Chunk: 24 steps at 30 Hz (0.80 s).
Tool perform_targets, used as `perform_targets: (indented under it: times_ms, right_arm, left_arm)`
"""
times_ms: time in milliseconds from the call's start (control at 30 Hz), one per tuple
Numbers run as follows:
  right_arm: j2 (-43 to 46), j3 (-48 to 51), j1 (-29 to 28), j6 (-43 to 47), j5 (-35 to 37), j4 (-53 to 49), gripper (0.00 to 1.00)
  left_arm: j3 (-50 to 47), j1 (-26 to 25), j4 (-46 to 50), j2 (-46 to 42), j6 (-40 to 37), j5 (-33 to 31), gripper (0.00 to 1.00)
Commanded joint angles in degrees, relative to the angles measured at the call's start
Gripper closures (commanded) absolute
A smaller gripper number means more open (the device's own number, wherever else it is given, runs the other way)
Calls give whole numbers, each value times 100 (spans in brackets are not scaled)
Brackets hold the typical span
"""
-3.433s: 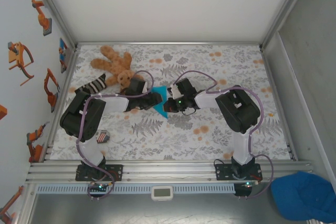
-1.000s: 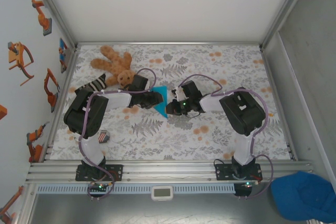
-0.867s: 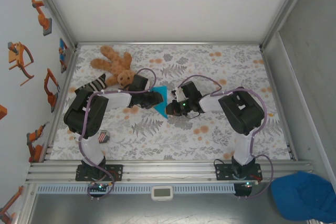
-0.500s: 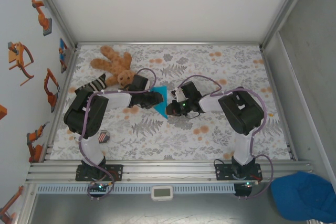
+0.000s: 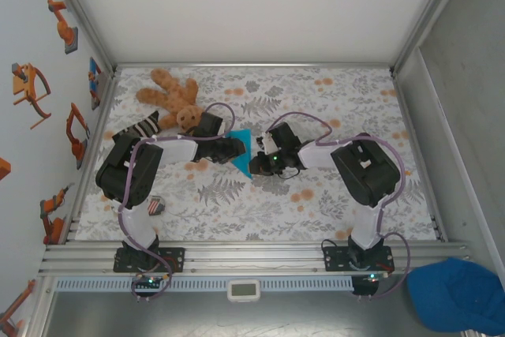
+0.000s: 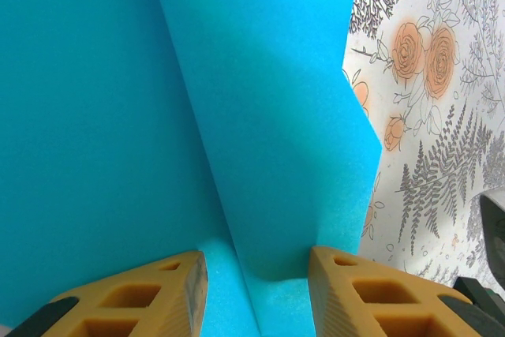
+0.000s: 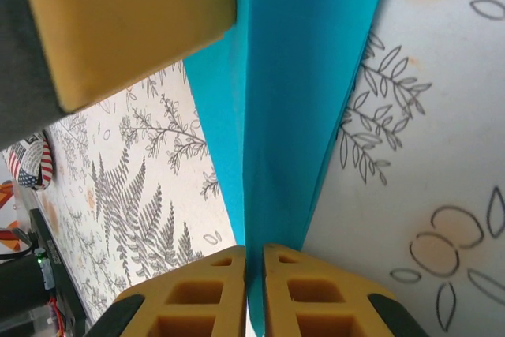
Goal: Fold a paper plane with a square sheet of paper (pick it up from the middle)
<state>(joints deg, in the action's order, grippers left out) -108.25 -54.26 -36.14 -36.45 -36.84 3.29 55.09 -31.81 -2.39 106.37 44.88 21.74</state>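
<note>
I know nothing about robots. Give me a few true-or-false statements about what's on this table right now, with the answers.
1. The right gripper has the blue paper between its fingers. True.
2. The blue paper is a flat, unfolded square. False: it is folded into creased layers, with a ridge standing up.
3. A teddy bear lies near the far left corner of the table. True.
4. The blue cap sits on the table beside the teddy bear. False: it lies off the table, past the near right corner.
</note>
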Motion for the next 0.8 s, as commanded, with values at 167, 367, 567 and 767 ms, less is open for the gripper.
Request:
perform_targets:
  times_ms: [167,367,567,767]
  right_arm:
    - [124,109,-69,-2,2,-245,87]
    - [-62,-14,-86,20,-7,-215,86]
    - [-146,-41,-86,42,1,-214,88]
    - [-261,-14,-88,71,94,-394,93]
  left_arm:
    - [-148,-14,729,333,20,-404,60]
    - [-148,-11,753,339,15,-399,60]
    - [-142,-8,765,357,13,-388,60]
    - [-106,-14,888,350,10,-380,59]
